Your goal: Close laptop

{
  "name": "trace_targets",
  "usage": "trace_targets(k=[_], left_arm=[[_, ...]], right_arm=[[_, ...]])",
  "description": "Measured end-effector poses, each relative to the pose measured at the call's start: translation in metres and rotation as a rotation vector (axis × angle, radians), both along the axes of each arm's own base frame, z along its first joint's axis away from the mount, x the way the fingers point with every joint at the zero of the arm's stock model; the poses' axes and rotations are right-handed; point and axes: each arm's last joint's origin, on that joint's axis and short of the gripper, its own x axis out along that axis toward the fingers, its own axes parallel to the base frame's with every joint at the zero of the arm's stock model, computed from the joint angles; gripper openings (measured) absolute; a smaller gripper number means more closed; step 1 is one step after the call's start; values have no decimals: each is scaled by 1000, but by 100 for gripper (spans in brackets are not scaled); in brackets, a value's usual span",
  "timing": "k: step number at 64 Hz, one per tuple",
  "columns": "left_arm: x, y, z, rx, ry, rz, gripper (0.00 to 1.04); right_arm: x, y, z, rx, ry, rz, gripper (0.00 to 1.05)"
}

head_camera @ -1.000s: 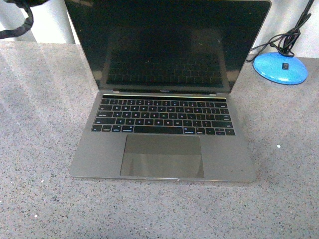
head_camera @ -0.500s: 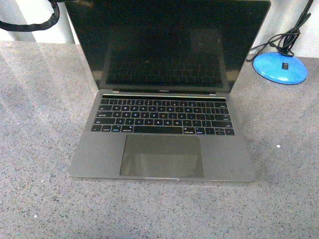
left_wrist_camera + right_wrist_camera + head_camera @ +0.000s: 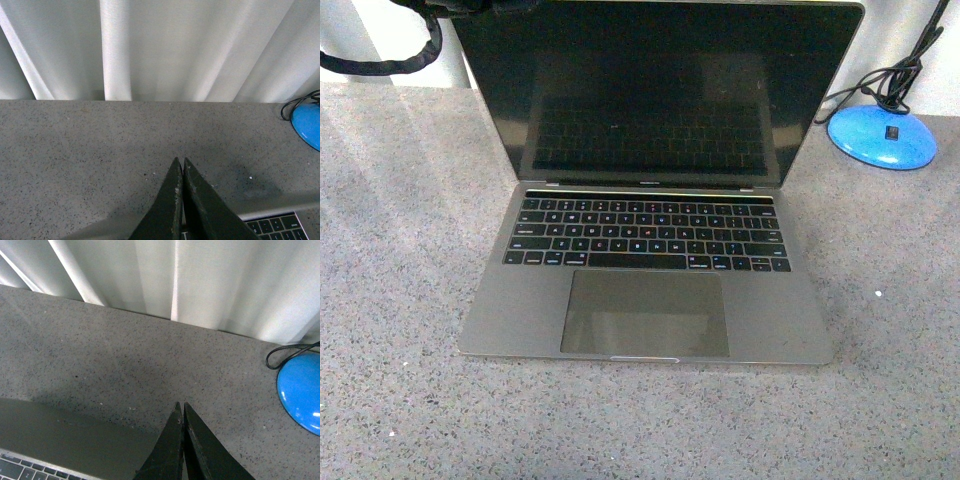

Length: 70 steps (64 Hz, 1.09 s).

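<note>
The laptop [image 3: 650,300] lies open on the grey speckled counter, its black screen [image 3: 655,90] upright and facing me. My left gripper [image 3: 180,161] is shut and empty, above the laptop's top left. A grey laptop edge and some keys [image 3: 277,225] show beside it. In the front view only the left arm's black cable sleeve [image 3: 390,62] shows, by the lid's upper left corner. My right gripper [image 3: 180,405] is shut and empty, over the counter. The laptop's grey body [image 3: 55,437] and keys show next to it. The right gripper is outside the front view.
A blue lamp base [image 3: 883,136] with a black cable stands on the counter right of the laptop. It also shows in the right wrist view [image 3: 301,390] and the left wrist view [image 3: 307,125]. White curtains [image 3: 150,45] hang behind the counter.
The left arm's black cable sleeve has moved right, up to the lid's upper left corner. The laptop stays open and in place.
</note>
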Motion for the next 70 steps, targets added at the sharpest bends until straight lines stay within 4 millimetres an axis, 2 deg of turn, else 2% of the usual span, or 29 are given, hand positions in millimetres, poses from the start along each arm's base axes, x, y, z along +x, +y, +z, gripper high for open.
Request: trace_targets(k=[10,26,51,70], left_arm=[[-1,5,-3,11,34,9,4],[-12,14,-23,24,115,8,4],[-17,21,-20,19,107,20,4],[-21,21,-26,10,127,11,4]], right_arm=[[-5,4,-6,5,21,-3,1],[-18,5,-11,-1,43,-16,1],[-39,10,-29,17,101,-23,1],[-45,11,-36,39,130,-43,1]])
